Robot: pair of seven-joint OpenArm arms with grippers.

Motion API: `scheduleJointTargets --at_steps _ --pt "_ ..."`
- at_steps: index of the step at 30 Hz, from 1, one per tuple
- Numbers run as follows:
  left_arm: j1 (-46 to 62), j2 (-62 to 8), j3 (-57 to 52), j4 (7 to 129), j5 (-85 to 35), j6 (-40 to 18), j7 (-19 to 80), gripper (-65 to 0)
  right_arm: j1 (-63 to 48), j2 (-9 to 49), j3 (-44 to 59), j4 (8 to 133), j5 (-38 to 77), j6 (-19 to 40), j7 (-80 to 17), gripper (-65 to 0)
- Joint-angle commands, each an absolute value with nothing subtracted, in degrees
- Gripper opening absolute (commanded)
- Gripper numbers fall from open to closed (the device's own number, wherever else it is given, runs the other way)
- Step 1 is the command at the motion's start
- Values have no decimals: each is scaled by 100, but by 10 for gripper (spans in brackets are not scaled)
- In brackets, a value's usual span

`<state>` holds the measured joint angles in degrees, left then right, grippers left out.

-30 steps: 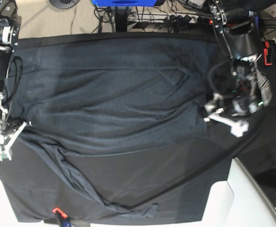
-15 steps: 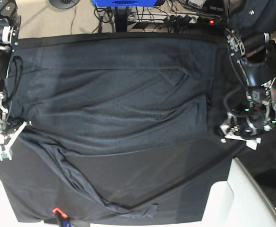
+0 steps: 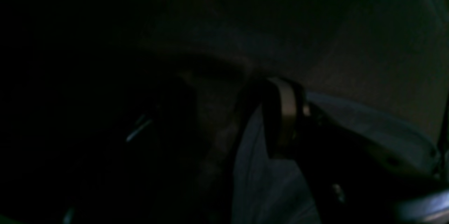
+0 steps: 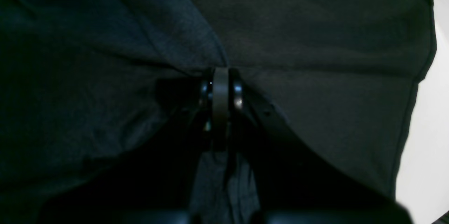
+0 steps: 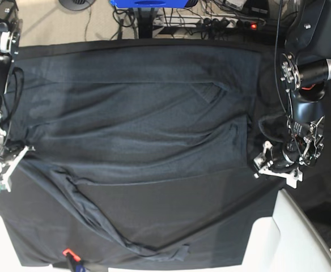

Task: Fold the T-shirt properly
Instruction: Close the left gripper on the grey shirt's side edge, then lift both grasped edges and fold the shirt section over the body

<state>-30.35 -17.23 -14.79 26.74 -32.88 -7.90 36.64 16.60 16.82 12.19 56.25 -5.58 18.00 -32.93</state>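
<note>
One shirt [image 5: 137, 130] lies spread flat over most of the counter [image 5: 301, 187], on black cloth, w/ wrinkles and a bunched sleeve toward the near edge. Right tool [image 4: 220, 87]: fingers closed together, pinching a shirt fold at the far-left side of base view. Left tool [image 5: 276, 164]: low over black cloth just beside the shirt's edge; wrist view very dark, but fingers about half open. Two arms, both reaching down.

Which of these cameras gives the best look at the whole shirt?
The base view: the T-shirt lies spread across the black tablecloth, with one sleeve trailing. The right wrist view shows only bunched fabric at the right gripper; the left wrist view is too dark.
</note>
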Motion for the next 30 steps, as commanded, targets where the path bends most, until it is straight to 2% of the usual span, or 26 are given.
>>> scheduleJointTargets --at_steps 1,8,22,25,30 --pt "-3081 -1675 -1464 2686 -3240 -752 3793 -306 1807 1789 1244 5736 -567 1771 -3204 -645" --pt "-3116 -1402 -1446 3116 -3248 -752 3934 -306 1807 1789 1244 5727 -567 1771 -3204 -645" --pt "-3222 -1376 -1420 3099 -3222 -752 3688 -314 1807 1763 1244 5727 -567 1771 -3204 -645" --pt "-3231 -1279 -1411 2738 -3222 -752 3398 -403 1807 1763 1244 5727 -567 1771 -3204 -645" --pt "-3266 -1279 -1411 2431 -3222 -752 2985 -624 1807 1763 1244 5727 -567 1771 -3204 -645"
